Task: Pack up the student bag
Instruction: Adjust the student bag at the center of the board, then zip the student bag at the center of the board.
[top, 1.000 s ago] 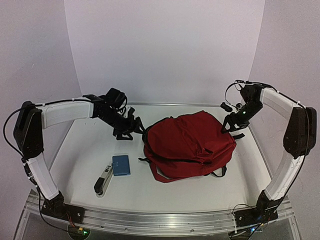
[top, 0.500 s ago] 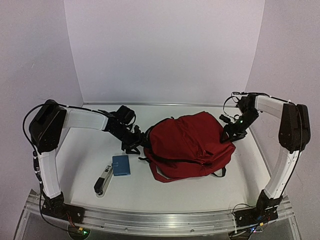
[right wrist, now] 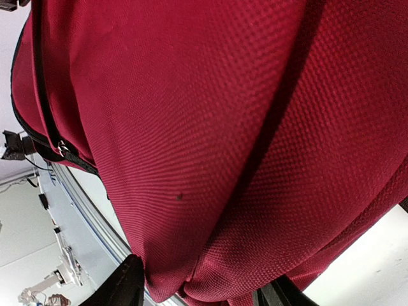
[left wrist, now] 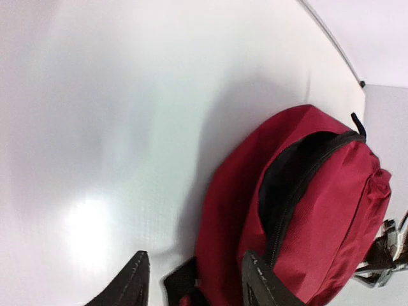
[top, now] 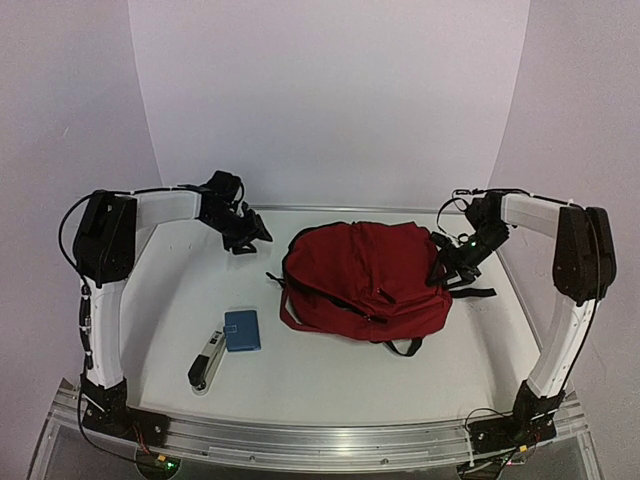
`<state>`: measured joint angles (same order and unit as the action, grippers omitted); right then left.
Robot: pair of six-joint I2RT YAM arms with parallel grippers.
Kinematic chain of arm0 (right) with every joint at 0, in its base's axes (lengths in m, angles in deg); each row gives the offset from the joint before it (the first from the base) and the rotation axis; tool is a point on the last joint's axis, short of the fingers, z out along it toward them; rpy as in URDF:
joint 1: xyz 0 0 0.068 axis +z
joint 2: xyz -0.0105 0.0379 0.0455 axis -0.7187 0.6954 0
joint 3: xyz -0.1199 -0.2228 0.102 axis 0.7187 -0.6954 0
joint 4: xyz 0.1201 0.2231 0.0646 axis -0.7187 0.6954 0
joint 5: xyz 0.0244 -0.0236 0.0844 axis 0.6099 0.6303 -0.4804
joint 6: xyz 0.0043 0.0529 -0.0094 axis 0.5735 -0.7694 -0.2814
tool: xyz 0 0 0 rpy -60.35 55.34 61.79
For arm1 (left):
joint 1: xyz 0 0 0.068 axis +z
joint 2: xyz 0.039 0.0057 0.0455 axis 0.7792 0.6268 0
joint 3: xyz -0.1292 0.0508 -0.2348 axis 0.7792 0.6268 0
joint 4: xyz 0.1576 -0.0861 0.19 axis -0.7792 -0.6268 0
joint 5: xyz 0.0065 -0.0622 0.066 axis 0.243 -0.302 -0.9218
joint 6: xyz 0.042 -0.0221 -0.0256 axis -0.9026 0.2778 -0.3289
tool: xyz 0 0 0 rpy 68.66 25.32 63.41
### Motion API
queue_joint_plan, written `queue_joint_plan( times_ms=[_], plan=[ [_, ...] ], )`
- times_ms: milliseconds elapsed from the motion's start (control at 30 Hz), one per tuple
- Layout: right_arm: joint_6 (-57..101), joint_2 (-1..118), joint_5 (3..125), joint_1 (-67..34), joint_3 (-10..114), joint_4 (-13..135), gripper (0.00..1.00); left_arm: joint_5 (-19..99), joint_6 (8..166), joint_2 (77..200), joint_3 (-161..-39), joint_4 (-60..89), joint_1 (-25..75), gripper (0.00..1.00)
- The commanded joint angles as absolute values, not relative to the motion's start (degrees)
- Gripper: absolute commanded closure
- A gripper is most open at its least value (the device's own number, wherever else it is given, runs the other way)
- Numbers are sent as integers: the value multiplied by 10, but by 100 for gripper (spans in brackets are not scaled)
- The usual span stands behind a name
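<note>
The student bag lies zipper-open toward the right edge of the worktop, right gripper spread astride its fabric, left gripper spread empty toward the far-left corner, blue case and stapler-like tool toward the near-left corner.

The student bag's dark red weave filled nearly the whole frame, with a black zipper running down its left edge, a fold of fabric bulging between the spread jaws at the bottom, and white counter at lower right.
</note>
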<state>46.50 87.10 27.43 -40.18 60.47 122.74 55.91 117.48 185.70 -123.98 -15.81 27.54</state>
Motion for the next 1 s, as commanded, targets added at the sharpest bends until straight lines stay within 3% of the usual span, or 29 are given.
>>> queue_joint_plan(
  times_ms=[0,100,267,667,967],
  plan=[
    [439,828,253,-398,625,1205,34,500,1055,1744,-1262,-248,256,37],
    [419,791,251,-401,592,1200,28,512,969,1657,-1231,-246,216,30],
    [408,781,245,-405,542,1200,23,563,838,1630,-1248,-299,105,29],
    [402,788,218,-404,484,1192,31,519,631,1851,-1494,-424,-78,40],
    [373,774,297,-405,456,1156,32,482,551,1920,-1521,-417,-119,53]
  ],
)
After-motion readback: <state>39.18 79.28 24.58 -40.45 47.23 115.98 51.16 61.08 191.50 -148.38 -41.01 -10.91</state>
